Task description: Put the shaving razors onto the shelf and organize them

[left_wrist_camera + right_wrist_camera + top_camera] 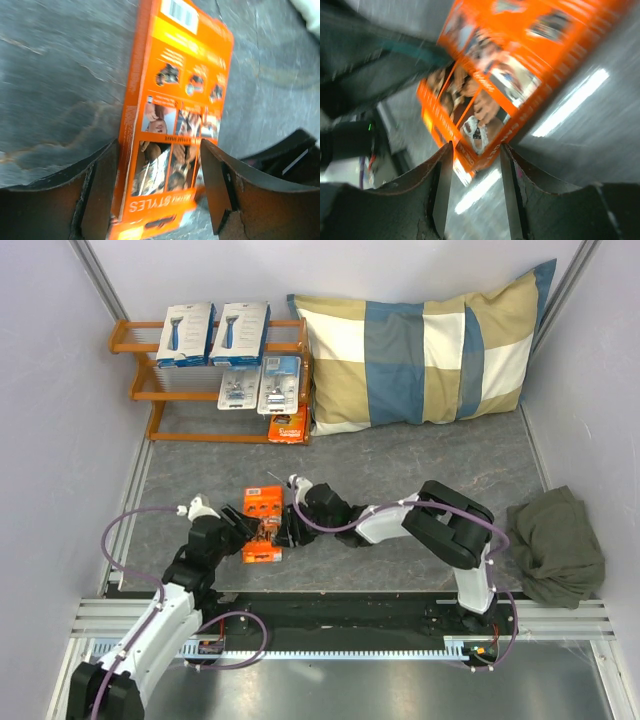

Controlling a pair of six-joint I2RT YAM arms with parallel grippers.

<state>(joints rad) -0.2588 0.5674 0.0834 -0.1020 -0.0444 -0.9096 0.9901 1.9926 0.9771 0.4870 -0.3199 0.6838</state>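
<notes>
At six o'clock from the slatted wooden shelf [128, 337], the left gripper [159, 165] clamped a flat, glossy orange pack [175, 100]. The right gripper [472, 155] straddled its corner, grip unclear through blur.

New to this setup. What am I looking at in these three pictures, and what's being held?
Two robot arms bolted to a table. The wide picture looks down from above and behind them; the other two come from cameras on each wrist. The left claw grips an orange pack by its sides. The right claw straddles one corner; too blurred to tell if it grips. At the back, a shelf already holds two white boxes, two clear packs and a second orange pack. A pillow and a green cloth are there too.
</notes>
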